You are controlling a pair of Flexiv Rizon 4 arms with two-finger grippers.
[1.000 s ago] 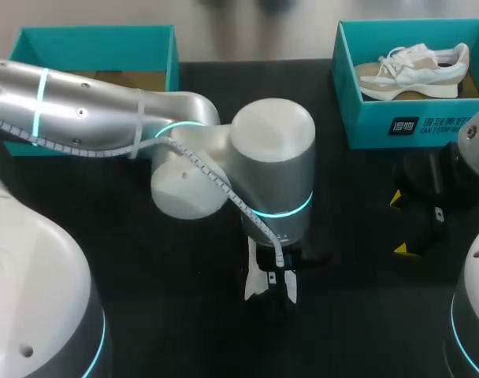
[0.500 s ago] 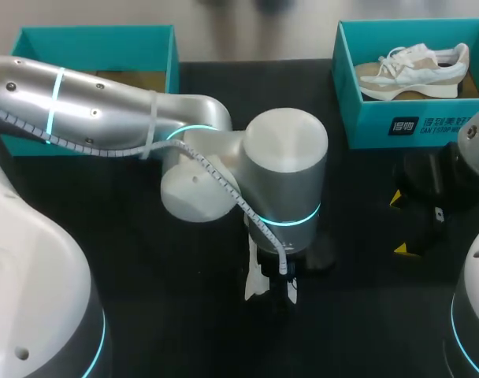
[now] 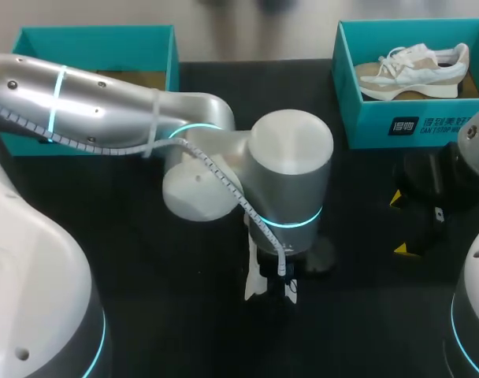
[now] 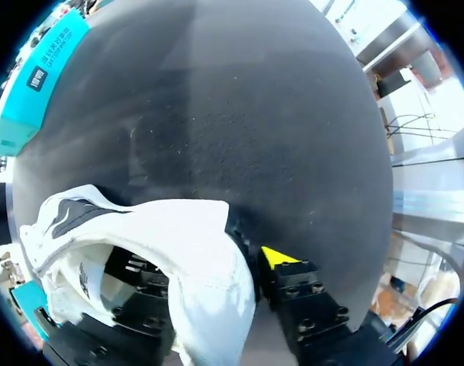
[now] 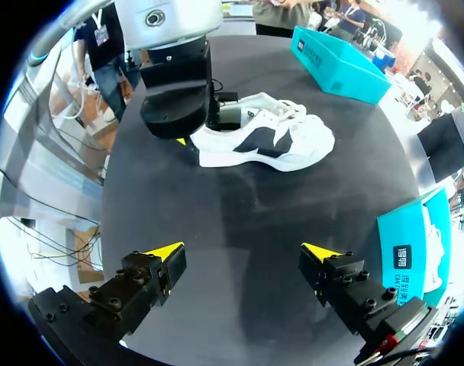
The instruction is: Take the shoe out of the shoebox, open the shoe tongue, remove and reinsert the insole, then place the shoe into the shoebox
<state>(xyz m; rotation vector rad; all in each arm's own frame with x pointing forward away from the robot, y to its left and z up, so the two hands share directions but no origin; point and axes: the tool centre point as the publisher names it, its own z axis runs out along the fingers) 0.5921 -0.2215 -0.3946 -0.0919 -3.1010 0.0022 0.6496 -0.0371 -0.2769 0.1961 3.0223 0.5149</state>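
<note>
clamps the shoe [image 5: 262, 145] at its heel with the left gripper [image 4: 220, 263], at the middle of the tabletop [image 3: 145, 268]. holds the right gripper [image 5: 243, 252] wide open near the right edge.

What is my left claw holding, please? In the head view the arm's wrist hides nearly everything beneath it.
Observer: The right wrist view shows a white shoe with a dark side mark, resting on the black table.
Operator: Thank you. Is the left claw closed on it?
Observer: Yes. In the left wrist view the left claw pinches the shoe's collar wall at the heel end, with one finger inside the opening and the yellow-tipped one outside.
Operator: And where is my right claw?
Observer: Its own view shows the right claw open and empty, over bare table, with the shoe ahead of it.
</note>
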